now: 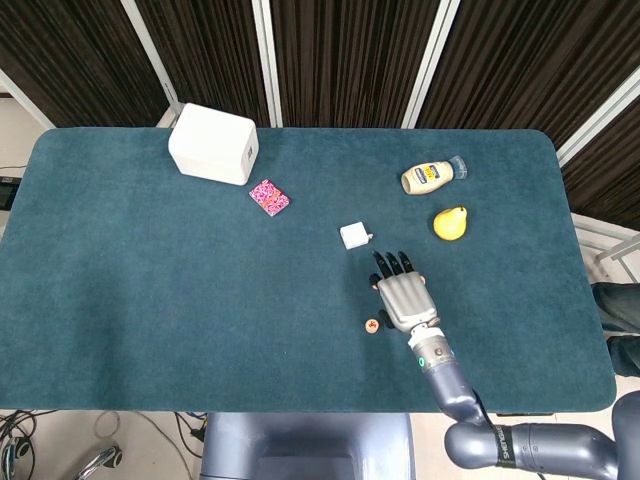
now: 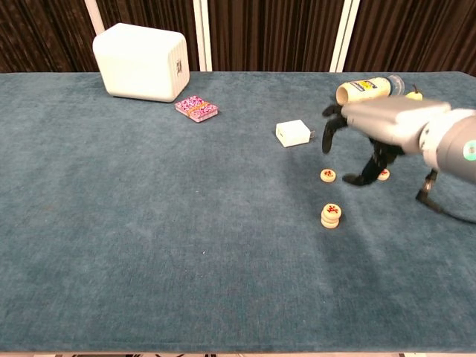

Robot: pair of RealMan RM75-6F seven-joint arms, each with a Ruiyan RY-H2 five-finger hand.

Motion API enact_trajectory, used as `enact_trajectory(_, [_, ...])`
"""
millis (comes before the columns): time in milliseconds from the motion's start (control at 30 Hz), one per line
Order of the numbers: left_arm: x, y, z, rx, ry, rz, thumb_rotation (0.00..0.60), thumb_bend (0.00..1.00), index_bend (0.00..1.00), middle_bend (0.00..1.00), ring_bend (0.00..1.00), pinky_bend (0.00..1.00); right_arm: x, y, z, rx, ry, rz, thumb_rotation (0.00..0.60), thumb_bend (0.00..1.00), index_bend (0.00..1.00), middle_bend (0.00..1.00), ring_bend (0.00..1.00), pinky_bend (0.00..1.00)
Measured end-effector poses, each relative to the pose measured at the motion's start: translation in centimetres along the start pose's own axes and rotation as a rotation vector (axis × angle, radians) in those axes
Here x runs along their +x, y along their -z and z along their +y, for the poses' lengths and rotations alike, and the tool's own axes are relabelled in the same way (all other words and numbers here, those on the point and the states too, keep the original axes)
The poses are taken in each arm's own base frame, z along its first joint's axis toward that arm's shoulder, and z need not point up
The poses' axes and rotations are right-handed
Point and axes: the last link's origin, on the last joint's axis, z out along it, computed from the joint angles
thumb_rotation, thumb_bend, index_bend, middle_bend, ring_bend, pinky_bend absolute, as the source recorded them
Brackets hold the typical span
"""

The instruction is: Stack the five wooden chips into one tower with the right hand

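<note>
Right hand (image 2: pixel 372 137) hovers above the teal cloth table (image 2: pixel 149 245), fingers apart and curled downward, holding nothing. Short stack of round pale wooden chips w/ red marks (image 2: pixel 331 215) sits near the front; one loose chip (image 2: pixel 328 175) lies just left of the fingertips, another (image 2: pixel 384 175) behind the thumb. Chips look light, stiff, thin, smooth, so likely slippery; best pinched across the rim, edge to edge.

right hand (image 2: pixel 387 126) | raised, palm down | fingers (image 2: pixel 328 138) curled apart, empty
</note>
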Motion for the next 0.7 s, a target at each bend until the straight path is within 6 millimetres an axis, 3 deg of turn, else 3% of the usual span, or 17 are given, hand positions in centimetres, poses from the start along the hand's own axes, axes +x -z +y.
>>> enact_trajectory(267, [-0.1,0.0,0.1,0.002,-0.01,-0.003,0.6,0.09,0.0,0.0,0.0,0.07,0.7,-2.3,0.7,-0.012,0.028,0.04,0.6,0.39,0.33,0.0,0.0,0.0])
enact_trajectory(700, [0.0,-0.1,-0.1,0.007,-0.003,-0.001,0.6,0.09,0.0,0.0,0.0,0.07,-1.0,-5.4,-0.3,-0.03,0.039,0.021,0.6,0.39,0.38,0.0,0.0,0.0])
